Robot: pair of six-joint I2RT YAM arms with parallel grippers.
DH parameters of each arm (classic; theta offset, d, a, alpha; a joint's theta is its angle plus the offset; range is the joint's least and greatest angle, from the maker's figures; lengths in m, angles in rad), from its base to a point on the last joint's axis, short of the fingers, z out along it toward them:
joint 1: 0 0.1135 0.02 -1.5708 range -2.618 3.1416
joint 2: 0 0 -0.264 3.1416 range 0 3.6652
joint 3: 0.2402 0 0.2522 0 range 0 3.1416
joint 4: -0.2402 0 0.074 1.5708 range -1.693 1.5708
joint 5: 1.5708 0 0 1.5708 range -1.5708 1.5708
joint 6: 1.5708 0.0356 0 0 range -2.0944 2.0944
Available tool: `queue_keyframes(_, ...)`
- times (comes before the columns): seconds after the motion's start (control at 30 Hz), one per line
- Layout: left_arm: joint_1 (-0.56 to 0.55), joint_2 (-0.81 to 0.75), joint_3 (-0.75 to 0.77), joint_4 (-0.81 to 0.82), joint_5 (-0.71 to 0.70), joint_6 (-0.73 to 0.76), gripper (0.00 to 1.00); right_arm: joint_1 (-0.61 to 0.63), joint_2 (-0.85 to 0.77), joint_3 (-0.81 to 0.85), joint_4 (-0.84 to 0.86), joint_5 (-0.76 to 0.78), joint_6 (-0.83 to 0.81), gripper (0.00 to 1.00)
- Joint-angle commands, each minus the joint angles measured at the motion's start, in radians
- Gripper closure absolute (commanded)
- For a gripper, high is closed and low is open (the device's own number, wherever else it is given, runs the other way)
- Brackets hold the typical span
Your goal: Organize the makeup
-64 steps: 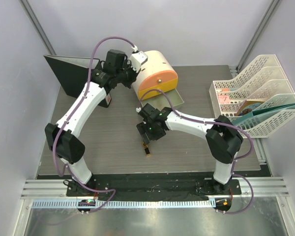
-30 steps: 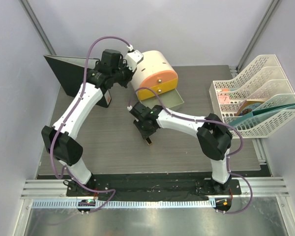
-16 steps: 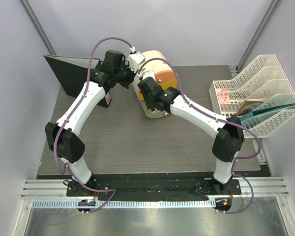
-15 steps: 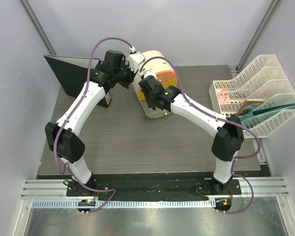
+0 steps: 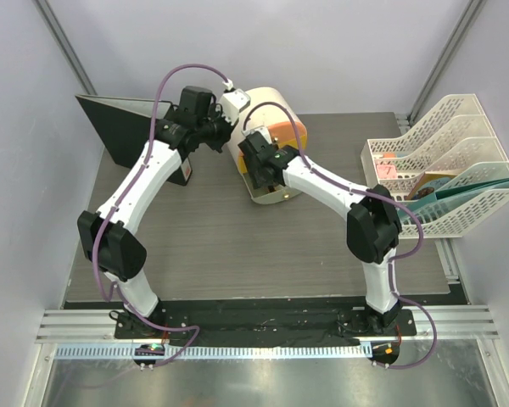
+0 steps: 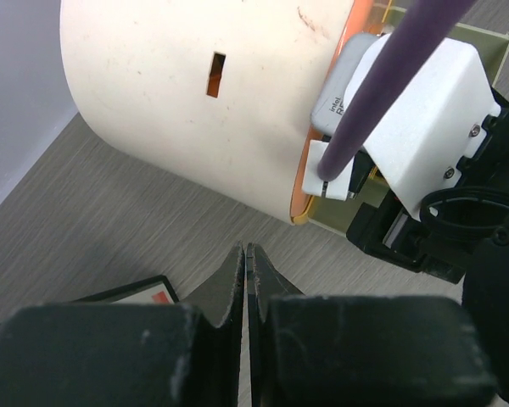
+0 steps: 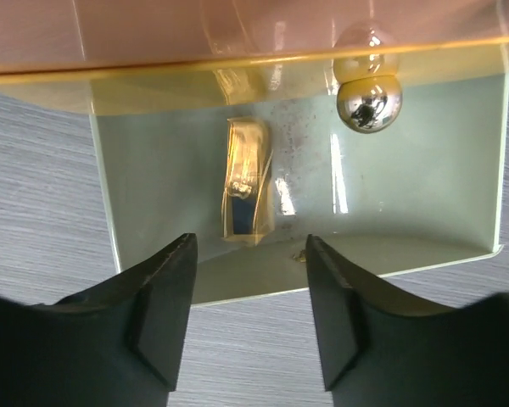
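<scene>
One black-and-gold lipstick (image 7: 248,182) lies in the one open pale-green drawer (image 7: 407,186), its length running from the drawer's front toward the box. It is the only piece of makeup that shows. The right gripper (image 7: 248,250) hangs just above it, its two fingers spread well apart to either side of the tube and touching nothing. One chrome ball knob (image 7: 369,103) sits on the drawer above, with its mirror image on the glossy face.

The left gripper (image 6: 245,254) has its two fingers pressed together with nothing between them, near the side of the single cream-and-orange cylindrical box (image 6: 178,102). From above, one white file rack (image 5: 433,165) stands at the table's (image 5: 195,246) right edge, well apart from the left arm.
</scene>
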Motion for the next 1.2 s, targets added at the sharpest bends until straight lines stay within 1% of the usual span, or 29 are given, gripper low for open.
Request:
queue_keyframes(0.0, 0.006, -0.014, 0.057, 0.020, 0.022, 0.003, 0.99, -0.015, -0.029, 0.058, 0.012, -0.003, 0.029, 0.36)
queue_keyframes(0.2, 0.006, -0.012, 0.066, 0.030, 0.028, -0.012, 0.99, -0.032, -0.077, 0.038, 0.017, 0.006, 0.064, 0.36)
queue_keyframes(0.27, 0.006, -0.011, 0.068, 0.054, 0.042, -0.026, 0.99, -0.048, -0.121, 0.009, 0.030, 0.002, 0.098, 0.38)
queue_keyframes(0.3, 0.006, -0.009, 0.069, 0.065, 0.045, -0.039, 0.99, -0.058, -0.140, -0.028, 0.038, -0.007, 0.111, 0.40)
queue_keyframes(0.37, 0.006, 0.001, 0.071, 0.106, 0.065, -0.061, 0.99, -0.103, -0.202, -0.075, 0.069, -0.073, 0.172, 0.48)
queue_keyframes(0.4, 0.006, 0.007, 0.077, 0.123, 0.075, -0.072, 1.00, -0.123, -0.227, -0.138, 0.102, -0.104, 0.196, 0.54)
queue_keyframes(0.43, 0.006, 0.027, 0.084, 0.146, 0.086, -0.101, 1.00, -0.149, -0.249, -0.169, 0.116, -0.177, 0.229, 0.81)
queue_keyframes(0.47, 0.006, 0.041, 0.112, 0.152, 0.109, -0.113, 1.00, -0.198, -0.291, -0.203, 0.130, -0.216, 0.257, 0.94)
queue_keyframes(0.5, 0.006, 0.053, 0.123, 0.168, 0.121, -0.128, 1.00, -0.225, -0.315, -0.270, 0.170, -0.260, 0.304, 0.99)
queue_keyframes(0.57, 0.006, 0.081, 0.141, 0.194, 0.138, -0.173, 1.00, -0.278, -0.389, -0.341, 0.222, -0.344, 0.338, 0.99)
queue_keyframes(0.6, 0.006, 0.086, 0.140, 0.235, 0.138, -0.190, 1.00, -0.292, -0.410, -0.403, 0.263, -0.369, 0.369, 0.99)
queue_keyframes(0.63, 0.008, 0.098, 0.137, 0.256, 0.140, -0.225, 1.00, -0.304, -0.431, -0.428, 0.279, -0.388, 0.383, 0.99)
queue_keyframes(0.67, 0.009, 0.104, 0.134, 0.279, 0.140, -0.245, 1.00, -0.320, -0.445, -0.451, 0.290, -0.452, 0.397, 0.99)
queue_keyframes(0.8, 0.030, 0.153, 0.137, 0.408, 0.175, -0.378, 1.00, -0.360, -0.502, -0.571, 0.319, -0.539, 0.449, 0.99)
queue_keyframes(0.87, 0.046, 0.182, 0.135, 0.450, 0.186, -0.455, 1.00, -0.361, -0.516, -0.612, 0.339, -0.563, 0.474, 0.99)
queue_keyframes(0.97, 0.055, 0.211, 0.138, 0.507, 0.185, -0.510, 1.00, -0.361, -0.528, -0.672, 0.368, -0.603, 0.516, 0.99)
queue_keyframes(1.07, 0.058, 0.233, 0.152, 0.540, 0.177, -0.536, 1.00, -0.367, -0.517, -0.709, 0.397, -0.643, 0.562, 0.99)
queue_keyframes(1.17, 0.058, 0.262, 0.170, 0.539, 0.203, -0.556, 1.00, -0.377, -0.502, -0.747, 0.465, -0.684, 0.615, 0.99)
